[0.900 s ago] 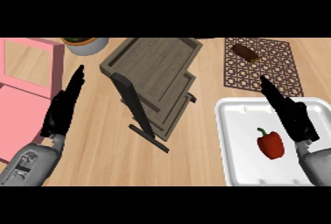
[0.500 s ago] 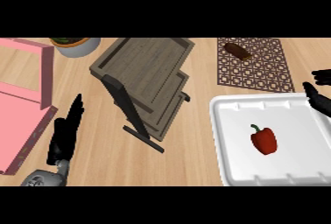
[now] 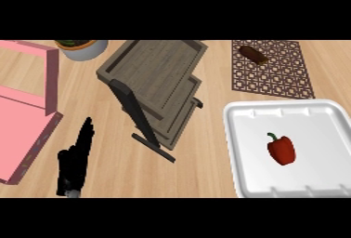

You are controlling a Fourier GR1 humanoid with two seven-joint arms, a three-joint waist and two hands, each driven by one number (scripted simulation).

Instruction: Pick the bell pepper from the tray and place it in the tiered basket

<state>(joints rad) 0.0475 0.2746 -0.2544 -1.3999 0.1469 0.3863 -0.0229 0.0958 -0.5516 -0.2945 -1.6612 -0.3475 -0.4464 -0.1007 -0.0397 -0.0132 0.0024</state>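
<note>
The red bell pepper (image 3: pixel 281 149) lies ungrasped in the white tray (image 3: pixel 237 139), so picking is not begun; the left hand (image 3: pixel 75 162) rests open, holding nothing, and the right hand, out of view, must reach in before the tiered basket (image 3: pixel 154 88).

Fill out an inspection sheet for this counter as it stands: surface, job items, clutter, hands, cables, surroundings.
Surface: wooden counter, light grain.
Job's things: red bell pepper lying in the white tray at right; grey tiered basket at centre, nothing in it.
Clutter: pink box at left; potted plant at top; brown patterned mat with a dark brown item on it.
Hands: left hand at lower left, fingers straight, holding nothing; right hand not in view.
Cables: nothing seen.
Surroundings: nothing seen.
</note>
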